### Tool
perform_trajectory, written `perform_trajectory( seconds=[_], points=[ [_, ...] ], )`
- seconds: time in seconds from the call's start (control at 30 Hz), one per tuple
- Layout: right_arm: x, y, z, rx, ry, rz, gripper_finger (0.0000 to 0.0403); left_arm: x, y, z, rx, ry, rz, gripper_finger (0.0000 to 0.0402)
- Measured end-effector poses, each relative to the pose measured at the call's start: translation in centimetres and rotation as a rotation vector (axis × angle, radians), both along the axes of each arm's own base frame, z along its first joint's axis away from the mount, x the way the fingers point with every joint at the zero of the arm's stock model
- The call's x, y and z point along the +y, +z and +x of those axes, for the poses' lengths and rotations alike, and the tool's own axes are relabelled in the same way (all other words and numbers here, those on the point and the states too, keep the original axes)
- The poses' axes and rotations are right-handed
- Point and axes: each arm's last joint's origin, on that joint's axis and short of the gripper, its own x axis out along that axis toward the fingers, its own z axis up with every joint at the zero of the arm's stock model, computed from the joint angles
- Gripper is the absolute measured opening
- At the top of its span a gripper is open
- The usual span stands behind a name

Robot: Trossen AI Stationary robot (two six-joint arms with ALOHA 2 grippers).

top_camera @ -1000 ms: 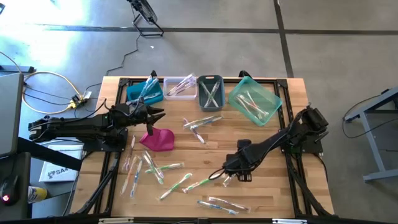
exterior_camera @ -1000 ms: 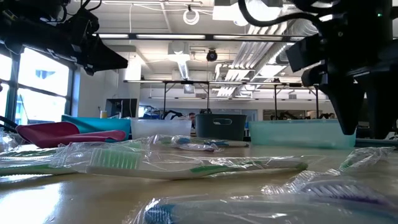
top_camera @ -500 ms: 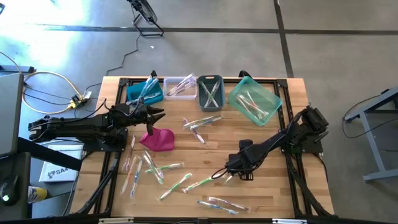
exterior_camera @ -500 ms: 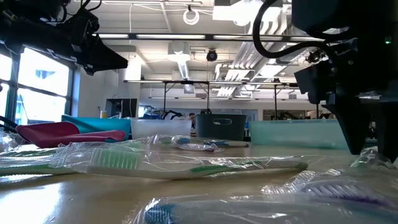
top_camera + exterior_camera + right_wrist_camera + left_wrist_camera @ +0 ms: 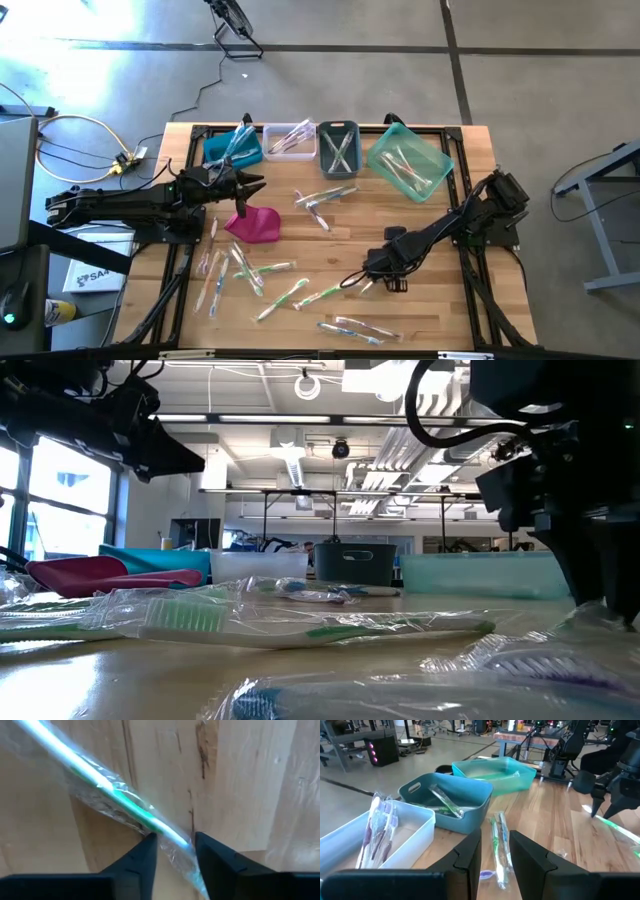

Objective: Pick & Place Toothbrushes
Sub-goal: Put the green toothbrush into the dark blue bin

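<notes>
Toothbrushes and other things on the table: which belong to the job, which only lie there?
Job:
- wrapped green toothbrush between right gripper fingers
- loose toothbrushes
- left gripper, waiting

Lying about:
- magenta pouch
- yellow cable
</notes>
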Motion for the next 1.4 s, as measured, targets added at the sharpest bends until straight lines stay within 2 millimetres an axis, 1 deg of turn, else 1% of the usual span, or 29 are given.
perform_trajectory(
  seconds=[0.2,0.33,0.53,0.63,0.9,1.13,1.4],
  points=[
    [0.0,0.0,-0.1,0.013,0.0,-0.001,0.0048,0.0,0.0,0.0,0.003,0.0,-0.001,0.0095],
    [-0.1,0.0,-0.1,0.014,0.001,-0.006,0.0015,0.0,0.0,0.0,0.003,0.001,0.0,0.0095],
    [0.0,0.0,-0.1,0.021,0.021,0.007,0.0017,0.0,0.0,0.0,0.003,0.003,-0.001,0.0095],
    [-0.1,0.0,-0.1,0.021,0.02,0.007,0.001,0.0,0.0,0.0,0.004,0.003,-0.001,0.0095],
    [-0.5,0.3,0.0,0.018,0.004,0.016,0.0007,0.0,0.0,0.0,0.003,0.003,-0.001,0.0095],
    [-1.6,2.3,0.8,-0.053,-0.039,0.039,0.0006,0.0,0.0,0.0,0.002,0.003,-0.001,0.0095],
    [-3.6,5.3,1.7,-0.166,-0.116,0.066,0.0005,0.0,0.0,0.0,0.005,0.002,-0.001,0.0095]
  ],
)
